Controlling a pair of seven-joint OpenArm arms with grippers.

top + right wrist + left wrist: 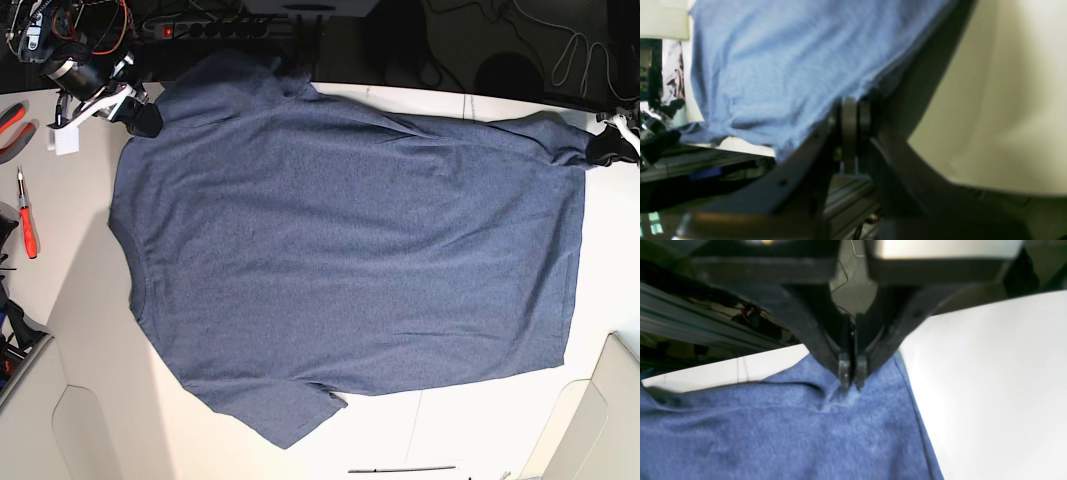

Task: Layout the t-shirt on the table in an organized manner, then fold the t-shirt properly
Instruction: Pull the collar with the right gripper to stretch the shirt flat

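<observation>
The t-shirt (340, 250) is spread out over the table (90, 330), its far side held up by both my grippers, plain blue side up, collar to the left and hem to the right. One sleeve points to the near edge, the other reaches the far edge. My left gripper (605, 145) is at the far right hem corner; in the left wrist view it (850, 383) is shut on a puckered bit of the t-shirt (790, 433). My right gripper (140, 118) is at the far left shoulder; in the right wrist view it (853, 116) is shut on the edge of the t-shirt (773, 66).
A red-handled screwdriver (28, 225) and red pliers (10, 120) lie at the table's left edge. A power strip (215, 28) and cables (580, 50) sit beyond the far edge. White table (990, 373) shows beside the hem.
</observation>
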